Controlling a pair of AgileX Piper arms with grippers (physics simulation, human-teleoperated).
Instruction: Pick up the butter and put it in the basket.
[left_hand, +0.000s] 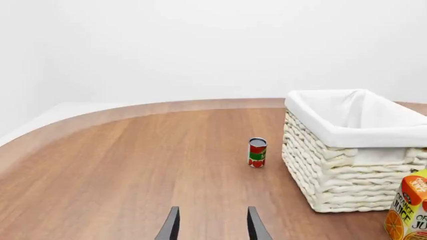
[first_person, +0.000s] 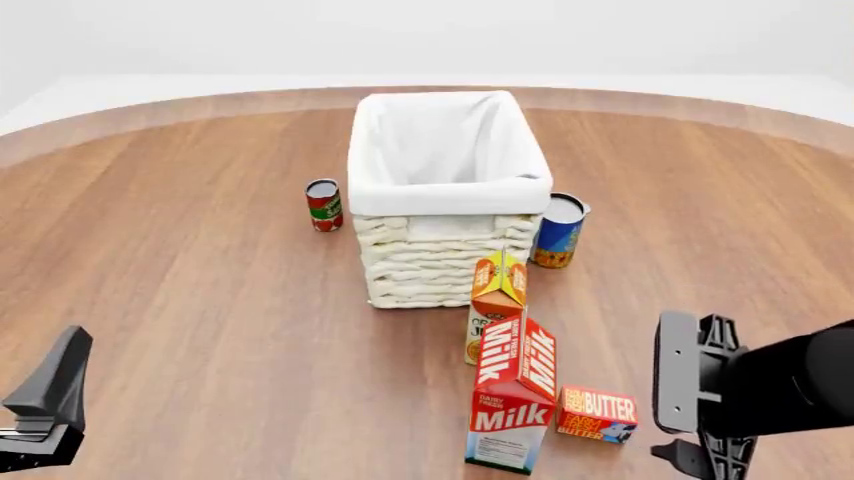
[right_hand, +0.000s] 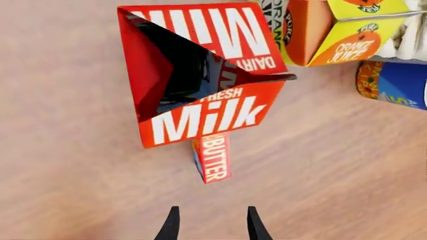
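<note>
Right gripper (right_hand: 210, 222) fingers apart, empty — butter box (right_hand: 212, 158) just ahead, between finger lines, close beside milk carton (right_hand: 200, 75). Left gripper (left_hand: 211, 225) fingers apart, empty — wicker basket (left_hand: 347, 170) ahead to its right, well apart from butter; tomato can (left_hand: 257, 152) beside basket.

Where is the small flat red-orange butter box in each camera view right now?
Front view: the small flat red-orange butter box lies low, right of centre, beside the tall red-and-white milk carton.
Left wrist view: not in it.
Right wrist view: the box shows at centre, ahead of the right gripper, partly hidden behind the milk carton.
Shared landmark: the milk carton, in the front and right wrist views.
</note>
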